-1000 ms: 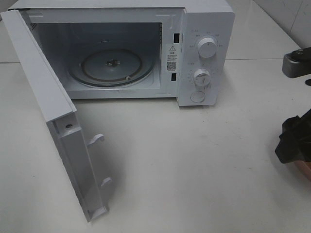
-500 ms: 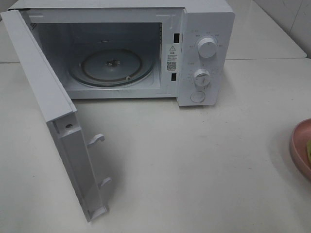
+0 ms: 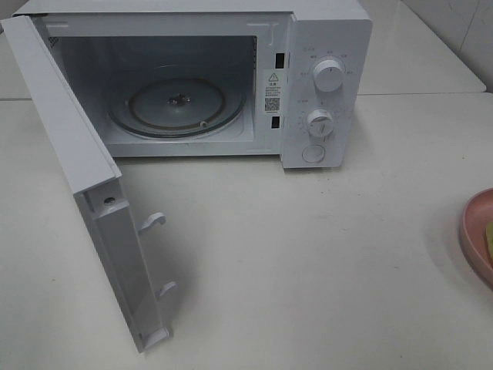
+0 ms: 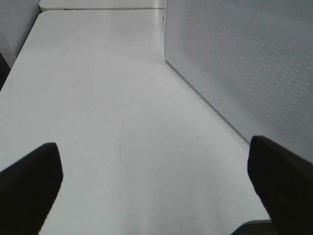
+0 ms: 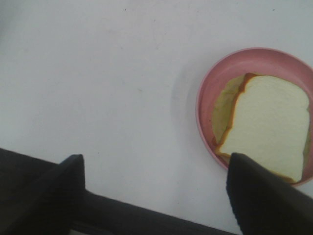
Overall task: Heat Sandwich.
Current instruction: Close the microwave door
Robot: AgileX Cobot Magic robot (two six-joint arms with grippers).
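The sandwich [image 5: 266, 125] lay on a pink plate [image 5: 215, 83] on the white surface [image 3: 323, 254], well to the right of the microwave [image 3: 323, 46], whose door [image 3: 85, 185] stood open. The left hand [image 4: 156, 191] and right hand [image 5: 154, 191] were both wide open, holding nothing.

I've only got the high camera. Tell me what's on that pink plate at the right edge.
Observer: A sandwich of pale bread with a browned crust lies flat on the pink plate.
Operator: Report the right claw.
Observer: The right claw is open over the bare table beside the plate, holding nothing.
Operator: Now the left claw.
Observer: The left claw is open too, empty, next to a white perforated panel.
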